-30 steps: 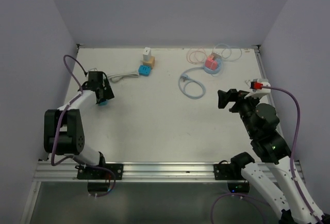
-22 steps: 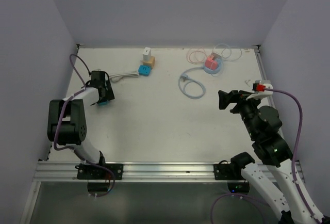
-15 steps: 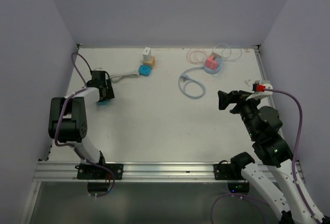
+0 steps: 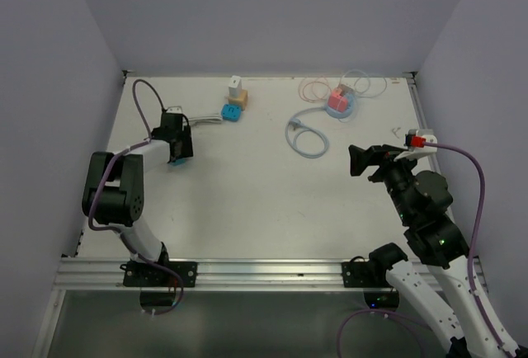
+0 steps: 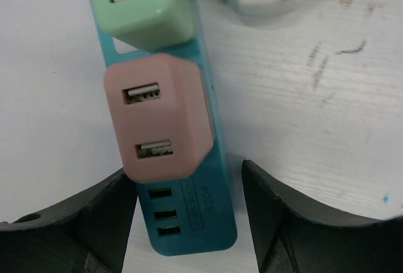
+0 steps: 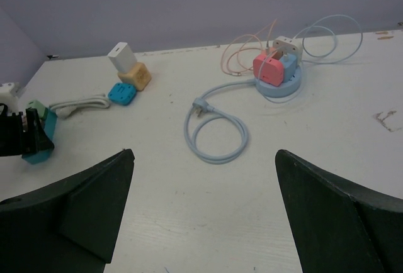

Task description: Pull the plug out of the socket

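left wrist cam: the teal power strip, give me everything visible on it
The teal power strip is a long, narrow plastic bar lying flat on the white table. A pink adapter with two USB ports is plugged into it, and a green adapter with one port sits just beyond. Three small slots show at the bare near end. The left gripper straddles that end, jaws open; one finger stands plainly clear of the strip.
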Robot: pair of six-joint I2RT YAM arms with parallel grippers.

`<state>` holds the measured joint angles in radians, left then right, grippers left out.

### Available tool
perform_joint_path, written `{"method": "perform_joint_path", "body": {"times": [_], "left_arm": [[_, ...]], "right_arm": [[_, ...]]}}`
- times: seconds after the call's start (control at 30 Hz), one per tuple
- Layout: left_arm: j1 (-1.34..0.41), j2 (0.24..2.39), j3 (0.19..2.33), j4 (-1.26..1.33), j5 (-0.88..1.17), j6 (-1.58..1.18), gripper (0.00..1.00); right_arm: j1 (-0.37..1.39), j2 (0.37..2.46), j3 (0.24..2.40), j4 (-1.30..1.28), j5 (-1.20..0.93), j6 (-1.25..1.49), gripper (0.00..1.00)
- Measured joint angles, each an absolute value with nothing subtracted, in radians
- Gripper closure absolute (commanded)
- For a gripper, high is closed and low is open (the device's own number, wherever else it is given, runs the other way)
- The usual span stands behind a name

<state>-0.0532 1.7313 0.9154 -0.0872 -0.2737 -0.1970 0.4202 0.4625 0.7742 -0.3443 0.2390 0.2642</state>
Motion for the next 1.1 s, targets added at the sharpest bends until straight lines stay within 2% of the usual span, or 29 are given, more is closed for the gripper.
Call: {"method": "perform_joint_path", "body": {"times": [0.13, 0.2, 0.37, 0.53, 0.63, 0.73, 0.87, 0.93, 1.03, 1.1], "left_arm": [[-0.114, 1.732, 0.915, -0.089, -0.292, -0.199, 0.33], [-0.12, 1.732, 0.915, -0.09, -0.296, -0.204, 0.38], [-0.123, 1.742, 0.926, -0.101, -0.327, -0.254, 0.39], [-0.127, 1.756, 0.946, -0.126, -0.366, -0.336, 0.39], [-0.128, 1.756, 0.947, -0.136, -0.38, -0.386, 0.34], [-0.126, 1.756, 0.946, -0.142, -0.397, -0.426, 0.33], [-0.126, 1.756, 0.946, -0.147, -0.397, -0.458, 0.42], [-0.127, 1.756, 0.946, -0.148, -0.397, -0.471, 0.57], [-0.126, 1.756, 0.946, -0.15, -0.397, -0.48, 0.73], [-0.128, 1.756, 0.946, -0.151, -0.398, -0.481, 0.77]], "right_arm": [[0.42, 0.462, 0.774, -0.344, 0.239, 0.265, 0.01], [0.42, 0.462, 0.774, -0.344, 0.239, 0.265, 0.01], [0.42, 0.461, 0.774, -0.344, 0.239, 0.264, 0.01], [0.42, 0.461, 0.774, -0.344, 0.239, 0.265, 0.01], [0.42, 0.461, 0.774, -0.344, 0.237, 0.264, 0.01], [0.421, 0.461, 0.774, -0.344, 0.233, 0.265, 0.01], [0.421, 0.461, 0.774, -0.344, 0.231, 0.264, 0.01], [0.421, 0.462, 0.774, -0.344, 0.229, 0.264, 0.01], [0.421, 0.462, 0.774, -0.344, 0.222, 0.264, 0.01], [0.421, 0.462, 0.774, -0.344, 0.22, 0.265, 0.01]]}}
